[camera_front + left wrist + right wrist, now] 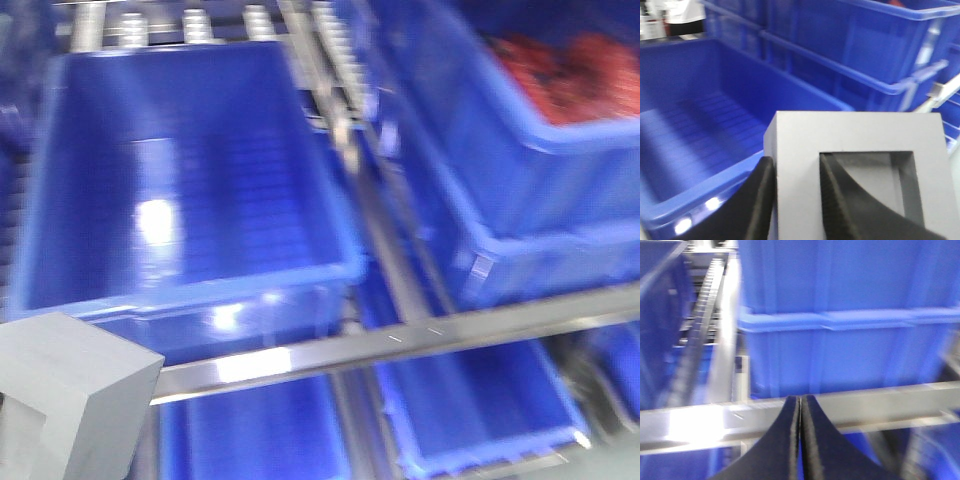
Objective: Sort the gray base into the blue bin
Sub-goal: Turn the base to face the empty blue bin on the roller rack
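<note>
Blue bin (pixel 740 85) behind, left pincer (pixel 796 165) gripping gray base (pixel 855 130), recess camera-facing, right pincer (pixel 800 401) closed

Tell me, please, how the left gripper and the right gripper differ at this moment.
The left gripper is shut on the gray base, with one finger inside its recess; the right gripper is shut on nothing, its fingers touching. The left gripper hangs by the open blue bin; the right gripper faces a metal rail and a stacked bin. Both have black tapered fingers.
</note>
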You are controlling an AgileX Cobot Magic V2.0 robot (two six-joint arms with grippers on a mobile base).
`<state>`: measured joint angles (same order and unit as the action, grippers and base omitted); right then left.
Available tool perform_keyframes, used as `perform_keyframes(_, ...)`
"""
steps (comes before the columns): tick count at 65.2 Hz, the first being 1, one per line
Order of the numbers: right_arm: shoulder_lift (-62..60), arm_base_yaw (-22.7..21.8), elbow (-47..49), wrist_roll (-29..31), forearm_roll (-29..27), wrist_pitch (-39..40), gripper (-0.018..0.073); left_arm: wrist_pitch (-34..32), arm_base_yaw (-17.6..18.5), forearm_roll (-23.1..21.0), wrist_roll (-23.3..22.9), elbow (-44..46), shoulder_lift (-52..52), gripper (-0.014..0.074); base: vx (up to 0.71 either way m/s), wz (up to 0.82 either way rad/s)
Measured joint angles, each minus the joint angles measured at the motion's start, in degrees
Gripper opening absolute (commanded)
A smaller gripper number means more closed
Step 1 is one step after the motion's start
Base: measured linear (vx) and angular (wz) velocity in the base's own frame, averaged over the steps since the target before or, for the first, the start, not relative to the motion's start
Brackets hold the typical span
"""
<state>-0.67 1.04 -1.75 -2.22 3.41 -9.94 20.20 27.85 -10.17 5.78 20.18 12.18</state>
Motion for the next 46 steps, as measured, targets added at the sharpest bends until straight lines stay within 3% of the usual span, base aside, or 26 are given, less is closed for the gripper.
perform_keyframes(22, 0.0, 0.0, 0.0, 0.0, 0.0, 0.0, -0.0009, 0.0, 0.0, 0.0, 0.0, 0.0, 0.0, -0.0006, 0.13, 0.47)
perform_keyframes(46, 0.0, 0.0, 0.0, 0.0, 0.0, 0.0, -0.0009, 0.0, 0.0, 0.0, 0.0, 0.0, 0.0, -0.0006, 0.1, 0.11)
